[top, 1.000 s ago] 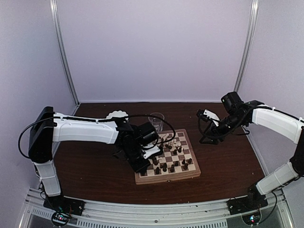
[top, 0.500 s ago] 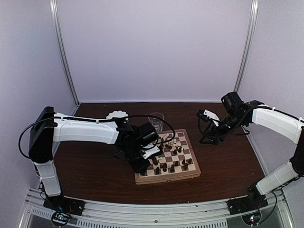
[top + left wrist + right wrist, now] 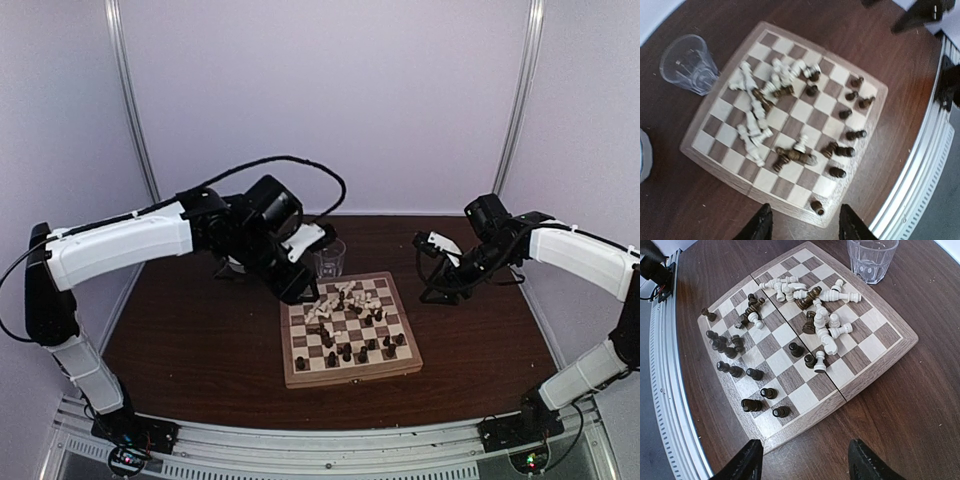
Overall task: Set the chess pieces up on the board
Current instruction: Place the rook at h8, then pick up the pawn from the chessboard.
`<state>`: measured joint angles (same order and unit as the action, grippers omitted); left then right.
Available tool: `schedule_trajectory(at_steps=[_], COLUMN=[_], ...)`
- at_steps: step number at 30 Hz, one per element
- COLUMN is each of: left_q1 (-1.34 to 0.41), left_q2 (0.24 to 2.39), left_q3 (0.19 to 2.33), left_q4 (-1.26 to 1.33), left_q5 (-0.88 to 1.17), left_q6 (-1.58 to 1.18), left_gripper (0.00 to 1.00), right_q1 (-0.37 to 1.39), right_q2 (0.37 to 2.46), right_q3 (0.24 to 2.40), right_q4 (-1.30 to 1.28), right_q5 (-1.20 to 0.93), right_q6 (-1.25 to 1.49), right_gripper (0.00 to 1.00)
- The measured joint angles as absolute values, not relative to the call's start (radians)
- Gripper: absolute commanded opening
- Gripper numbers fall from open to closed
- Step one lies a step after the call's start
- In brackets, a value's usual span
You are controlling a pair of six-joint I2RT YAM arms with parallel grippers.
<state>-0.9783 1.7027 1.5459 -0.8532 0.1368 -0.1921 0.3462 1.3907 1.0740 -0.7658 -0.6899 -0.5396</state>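
The board [image 3: 352, 376] lies mid-table with its pieces scattered on it. Cream-white pieces [image 3: 759, 102] lie toppled in a heap on its far half, which also shows in the right wrist view [image 3: 826, 316]. Dark pieces [image 3: 846, 131] stand or lie mostly along the near and right squares [image 3: 732, 352]. My left gripper [image 3: 301, 290] hangs open and empty above the board's far-left corner; its fingertips [image 3: 762, 226] frame the board's edge. My right gripper [image 3: 433, 292] is open and empty, just right of the board [image 3: 875, 371], well above the table.
A clear glass cup [image 3: 328, 257] stands just behind the middle of the board's far edge, near the left gripper [image 3: 690, 65], and shows in the right wrist view [image 3: 871, 257]. A pale round object [image 3: 642, 155] lies left of the board. The metal rail [image 3: 667, 390] runs along the table's near edge.
My left arm has lifted off the board's left side and swung up and back toward the far left. The right arm has not moved.
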Motion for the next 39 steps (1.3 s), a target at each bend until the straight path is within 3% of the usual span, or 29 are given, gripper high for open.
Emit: schedule_trajectory(at_steps=[13,23,31,39], left_q1=[-0.906,-0.906,-0.906,-0.896], left_q2=[1.738,1.749,1.734,1.677], left_q3=[1.471,1.361,1.282,1.246], left_q4=[-0.627,-0.563,-0.537,-0.521], left_q5=[0.110,0.115,0.108,0.095], left_q6=[-0.329,-0.419,-0.444,-0.445], left_gripper=[0.44,0.44,0.44,0.44], right_q1=[0.394,0.567,0.596,0.624], right_q2=[1.463,1.685,1.816,1.887], right_q3=[1.089,1.254,1.412,1.453], right_q4=[-0.770,-0.822,-0.854,-0.886], right_q5=[-0.628,-0.532,-0.469,-0.402], right_q6=[-0.552,-0.578,-0.586,-0.593], right_gripper=[0.50,0.48,0.36,0.35])
